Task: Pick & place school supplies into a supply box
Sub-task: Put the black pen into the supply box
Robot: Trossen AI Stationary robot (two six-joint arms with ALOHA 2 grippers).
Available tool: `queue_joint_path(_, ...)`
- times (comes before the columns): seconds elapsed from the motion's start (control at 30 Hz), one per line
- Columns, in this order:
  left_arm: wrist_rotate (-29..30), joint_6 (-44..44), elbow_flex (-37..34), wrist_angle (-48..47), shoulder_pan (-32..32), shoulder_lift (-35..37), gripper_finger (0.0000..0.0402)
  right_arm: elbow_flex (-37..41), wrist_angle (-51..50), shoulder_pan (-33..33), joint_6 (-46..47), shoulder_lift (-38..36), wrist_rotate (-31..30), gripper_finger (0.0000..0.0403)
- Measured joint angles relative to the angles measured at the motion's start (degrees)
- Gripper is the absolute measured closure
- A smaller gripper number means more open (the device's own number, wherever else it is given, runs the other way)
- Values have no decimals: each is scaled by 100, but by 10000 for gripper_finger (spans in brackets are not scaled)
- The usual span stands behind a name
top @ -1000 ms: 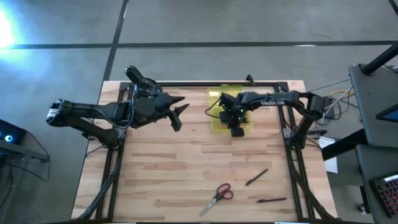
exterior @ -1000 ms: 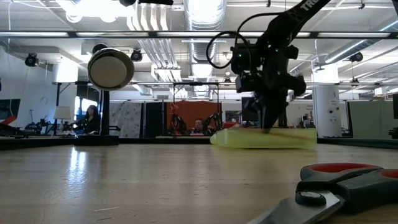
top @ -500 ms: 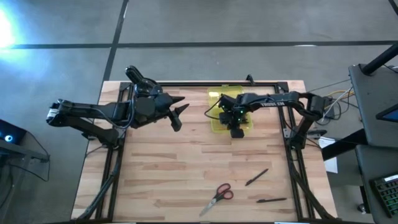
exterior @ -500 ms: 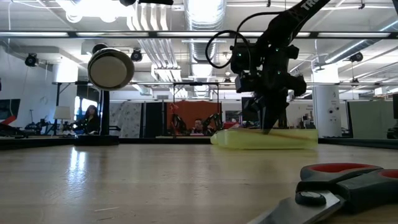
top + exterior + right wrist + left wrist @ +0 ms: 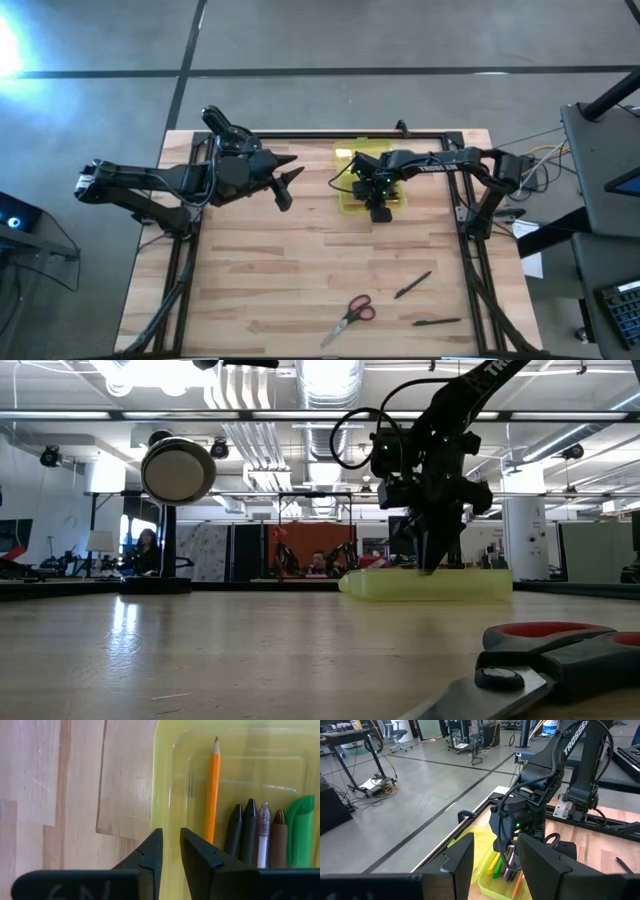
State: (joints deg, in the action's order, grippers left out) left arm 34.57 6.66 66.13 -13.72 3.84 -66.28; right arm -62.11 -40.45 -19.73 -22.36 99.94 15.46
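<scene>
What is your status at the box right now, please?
Right hand over box, nearly closed, empty. Left hand parked aside, open. Scissors and two pens on table. Nothing blocking.

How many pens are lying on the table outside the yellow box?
2. One black pen lies tilted near the table's front right; the other lies below it, right of the scissors. More may sit hidden under the arms.
</scene>
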Motion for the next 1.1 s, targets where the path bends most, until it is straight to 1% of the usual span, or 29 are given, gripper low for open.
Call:
queue_joint_path(0.2, -19, -4, 0, -1, 0, 0, 264, -189, -169, 0, 415, -14, 3, 342)
queue_joint_path(0.37, -31, -4, 0, -4, 0, 0, 264, -511, -636, 0, 717, -63, 9, 346)
queue_joint_path(0.53, -33, -4, 0, -38, 1, 0, 264, -678, -1059, 2, 1219, -390, 484, 351)
queue_joint_path(0.6, -34, -4, 0, -62, 0, 0, 264, -644, -1168, 31, 1631, -635, 601, 351)
queue_joint_path(0.7, -51, -4, -2, -63, 1, 0, 264, -433, -1294, 114, 2294, -1140, 613, 351)
queue_joint_path(0.93, -52, -184, -4, -84, 1, 0, 264, 326, -1246, 539, 4055, -2537, 558, 356)
queue_joint_path(1.03, -52, -240, -4, -85, 0, 0, 264, 754, -1055, 783, 5250, -3097, 552, 355)
queue_joint_path(1.1, -52, -247, -4, -84, 0, 0, 264, 1075, -881, 985, 6373, -3431, 555, 356)
